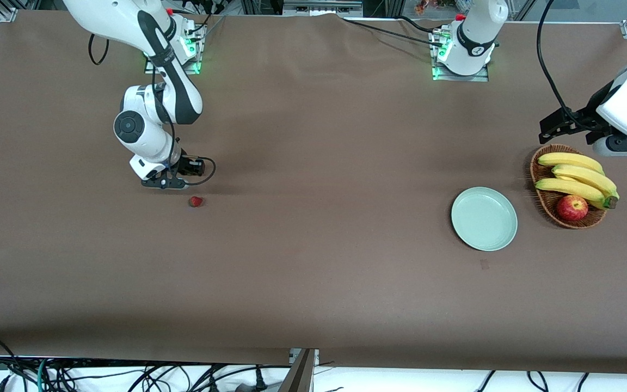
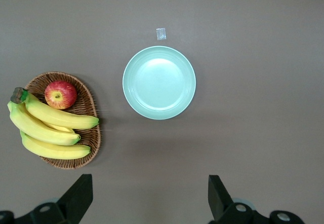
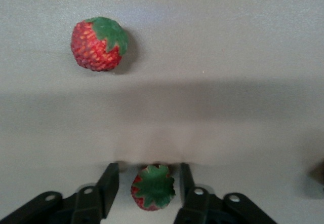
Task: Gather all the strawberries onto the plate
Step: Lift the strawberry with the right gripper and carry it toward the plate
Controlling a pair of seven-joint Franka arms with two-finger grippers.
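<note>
Nearest the front camera, the plate [image 1: 458, 215] lies empty toward the left arm's end of the table [image 1: 313, 294], with bare cloth all round its rim, so you can come in from any side. A little farther from the camera, and well apart at the right arm's end, a loose strawberry [image 1: 196, 202] rests on its side on open table. Beside the plate, the wicker basket [image 1: 542, 204] holds bananas [image 1: 575, 174] and an apple [image 1: 572, 207]; keep your path clear of its raised edge. The right gripper [image 1: 164, 182] sits low at the table just beside the loose berry, farther from the camera. Its fingers [image 3: 112, 176] are narrowed around a second strawberry [image 3: 153, 187], one on each side. Thin slivers of cloth show between the pads and the fruit, so you do not have a firm hold yet. Straddling the berry this way squares it for a side pinch. The left gripper [image 1: 550, 128] waits fully open and empty, over the table beside the basket. The long stretch between berries and plate lies unobstructed. You cannot make out a third strawberry.
</note>
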